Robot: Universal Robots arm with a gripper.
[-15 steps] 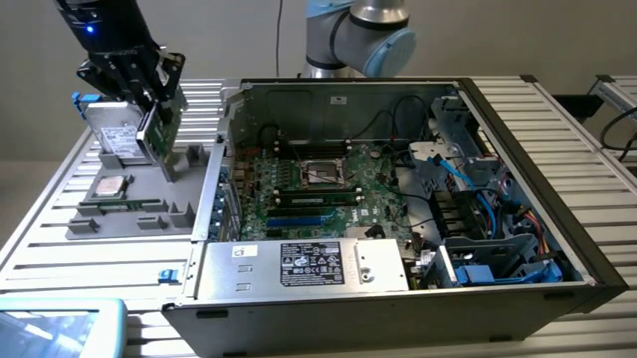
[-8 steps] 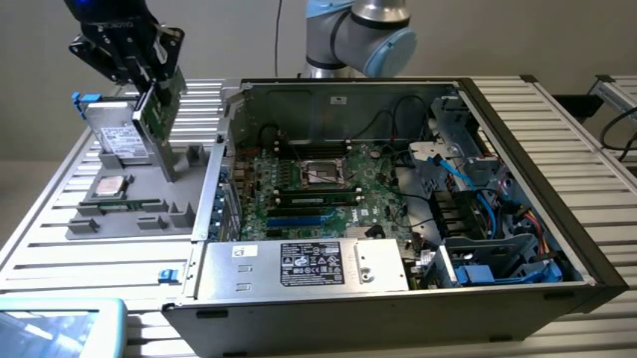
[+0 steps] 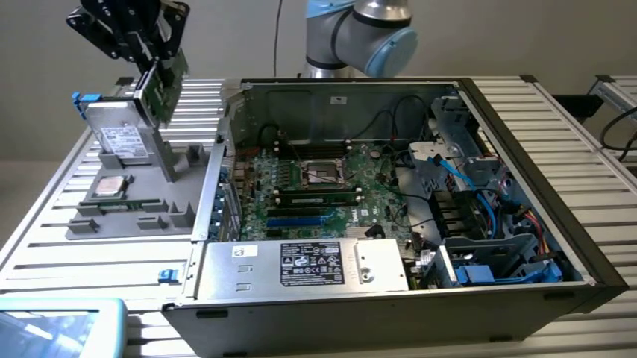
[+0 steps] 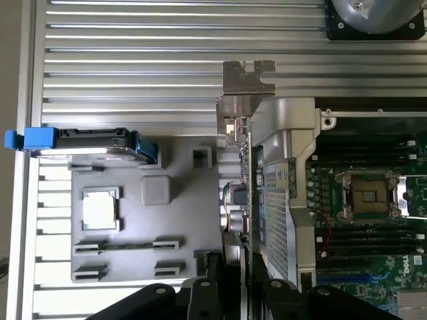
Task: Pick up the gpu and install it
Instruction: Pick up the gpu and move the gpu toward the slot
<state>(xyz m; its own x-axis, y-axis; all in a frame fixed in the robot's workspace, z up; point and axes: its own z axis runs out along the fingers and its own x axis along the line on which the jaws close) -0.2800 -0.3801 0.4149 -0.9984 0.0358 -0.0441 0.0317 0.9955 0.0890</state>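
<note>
Jaws pinch the gpu (image 3: pixel 161 86) by 1 edge; it hangs below them, likely light, stiff, fragile.

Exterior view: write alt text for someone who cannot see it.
The gripper holds the gpu above a gray parts holder, beside a silver hard drive. To the exterior view's right, an open computer case exposes its motherboard.
</note>
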